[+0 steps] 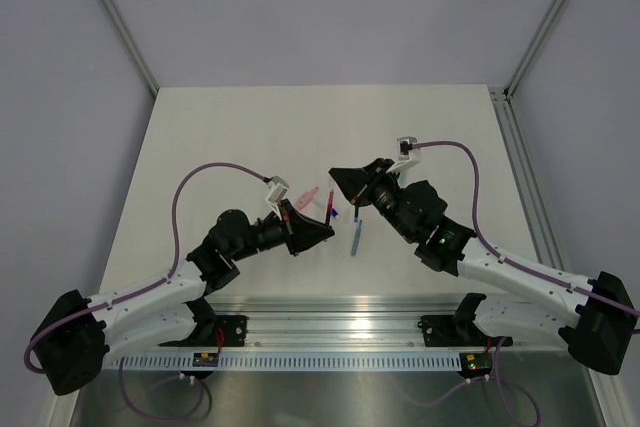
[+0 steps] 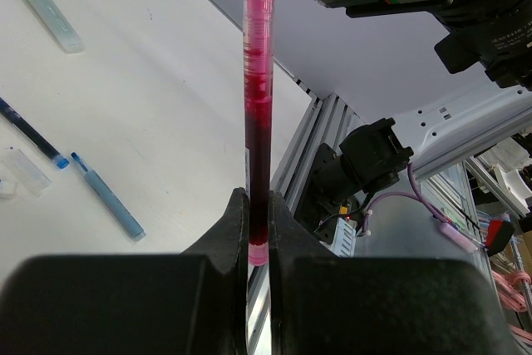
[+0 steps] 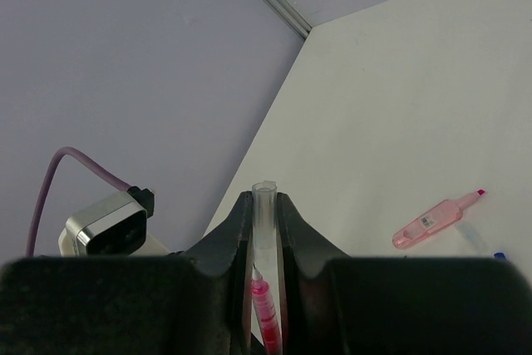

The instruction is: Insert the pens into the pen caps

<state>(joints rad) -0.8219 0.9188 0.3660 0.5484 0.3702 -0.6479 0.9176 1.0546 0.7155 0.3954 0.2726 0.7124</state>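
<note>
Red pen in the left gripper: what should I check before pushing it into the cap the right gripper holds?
1. Left gripper shut on red pen: ok.
2. Right gripper shut on clear cap: ok.
3. Pen lined up with cap, side to side in right wrist view: no.
4. Pen tip inside cap mouth: cannot tell.
5. Light blue pen lying on table, not held: ok.

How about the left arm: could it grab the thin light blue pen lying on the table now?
Probably not yet. The left gripper is shut on the translucent red pen, so its jaws are taken. The light blue pen itself lies open on the white table, nothing over it.
</note>
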